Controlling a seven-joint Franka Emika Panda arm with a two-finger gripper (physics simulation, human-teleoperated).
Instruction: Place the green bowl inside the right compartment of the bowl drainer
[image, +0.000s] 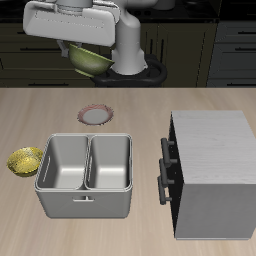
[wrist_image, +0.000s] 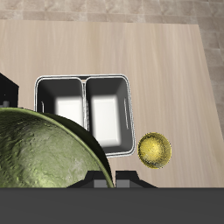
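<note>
High above the back of the table, my gripper (image: 80, 48) is shut on the rim of the green bowl (image: 90, 60), which hangs tilted beneath it. In the wrist view the green bowl (wrist_image: 44, 166) fills the near field, its mottled olive surface close to the camera and the gripper (wrist_image: 110, 180) at its edge. The bowl drainer (image: 86, 198), a grey metal tub with two bins, stands around the middle of the table, well below the bowl and nearer the front. Both bins of the bowl drainer (wrist_image: 85, 80) look empty.
A smaller yellow bowl (image: 26, 160) (wrist_image: 155, 150) sits close beside the drainer. A small pinkish plate (image: 96, 115) lies behind the drainer. A large grey cabinet (image: 212, 165) with black handles stands on the drainer's other side.
</note>
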